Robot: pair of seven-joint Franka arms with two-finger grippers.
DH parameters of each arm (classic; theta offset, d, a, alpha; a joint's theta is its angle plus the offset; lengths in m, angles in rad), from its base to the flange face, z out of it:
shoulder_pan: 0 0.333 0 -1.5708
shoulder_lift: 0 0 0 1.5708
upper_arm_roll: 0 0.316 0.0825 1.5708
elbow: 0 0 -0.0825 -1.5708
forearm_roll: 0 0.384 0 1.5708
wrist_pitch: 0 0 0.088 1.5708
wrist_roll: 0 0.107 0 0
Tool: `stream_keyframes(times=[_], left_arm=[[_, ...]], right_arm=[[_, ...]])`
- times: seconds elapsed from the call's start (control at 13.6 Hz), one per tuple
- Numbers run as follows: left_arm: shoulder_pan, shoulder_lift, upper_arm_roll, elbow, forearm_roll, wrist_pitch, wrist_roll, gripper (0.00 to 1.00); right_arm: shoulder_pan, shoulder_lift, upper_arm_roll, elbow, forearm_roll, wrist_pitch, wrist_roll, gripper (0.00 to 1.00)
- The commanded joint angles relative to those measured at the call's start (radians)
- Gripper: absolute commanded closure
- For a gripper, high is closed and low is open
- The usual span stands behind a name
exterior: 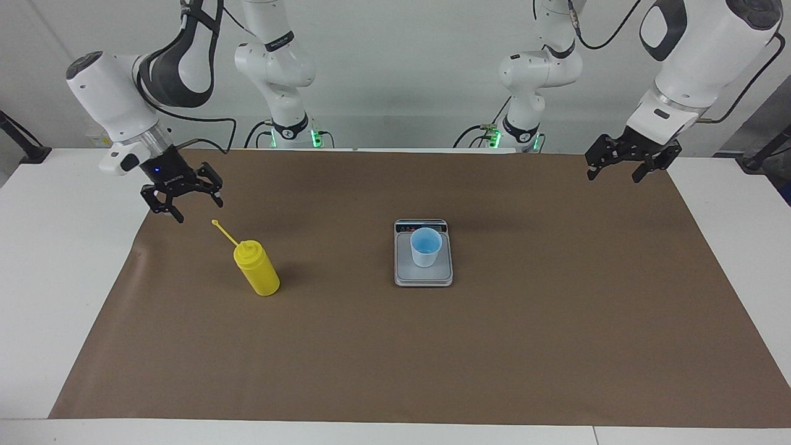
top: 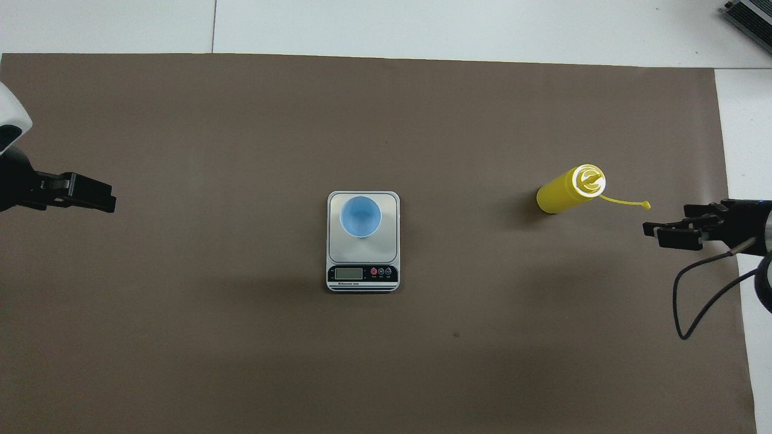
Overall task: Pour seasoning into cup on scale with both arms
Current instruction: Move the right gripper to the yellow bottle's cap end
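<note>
A: So, where's the seasoning rn?

B: Small yellow plastic squeeze bottle (exterior: 258, 272) w/ cone nozzle stands upright on the brown paper mat (exterior: 395, 346), toward the right arm's end of the table. Its thin cap strap (exterior: 223, 232) sticks out toward that same end.

A: And the cup?

B: Small pale blue tapered plastic cup (exterior: 426, 246) sits upright on the grey plate of the flat silver-grey kitchen scale (exterior: 423, 275), mid-mat. Scale's dark display strip (top: 362, 273) is on the edge nearest the robots. Cup & bottle well apart.

A: Grippers?

B: 2 black 2-finger ones. Right gripper (exterior: 192, 204) hangs over the mat edge near the strap's tip, not touching bottle or strap; jaws apart, nothing between them. Left gripper (exterior: 615, 174) hangs over the mat's edge at the left arm's end, well apart from the scale; jaws spread too, holding nothing. That arm's waiting.

A: Anything else?

B: White tabletop (exterior: 55, 259) around the mat, black cable (top: 693, 301) looping off the right arm's wrist.
</note>
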Motion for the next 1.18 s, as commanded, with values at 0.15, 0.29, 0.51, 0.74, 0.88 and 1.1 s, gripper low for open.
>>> stream_keyframes(times=[0.15, 0.29, 0.51, 0.74, 0.88, 1.1], left_arm=[[0.010, -0.030, -0.001, -0.032, -0.017, 0.003, 0.003, 0.00], [0.010, -0.030, -0.001, -0.032, -0.017, 0.003, 0.003, 0.00], [0.010, -0.028, -0.001, -0.032, -0.017, 0.005, 0.003, 0.00], [-0.030, -0.030, 0.025, -0.034, -0.017, 0.009, 0.003, 0.00], [-0.053, -0.031, 0.062, -0.034, -0.017, 0.009, 0.003, 0.00], [-0.080, -0.031, 0.069, -0.037, -0.017, 0.009, 0.003, 0.00]], right_arm=[[-0.030, 0.064, 0.008, -0.121, 0.392, 0.154, -0.554, 0.00], [-0.011, 0.109, 0.008, -0.121, 0.540, 0.189, -0.721, 0.00], [0.045, 0.165, 0.010, -0.121, 0.751, 0.221, -0.955, 0.00], [0.110, 0.188, 0.008, -0.118, 0.845, 0.257, -1.032, 0.00], [0.144, 0.193, 0.008, -0.114, 0.903, 0.280, -1.046, 0.00], [0.150, 0.239, 0.010, -0.098, 1.035, 0.281, -1.160, 0.00]])
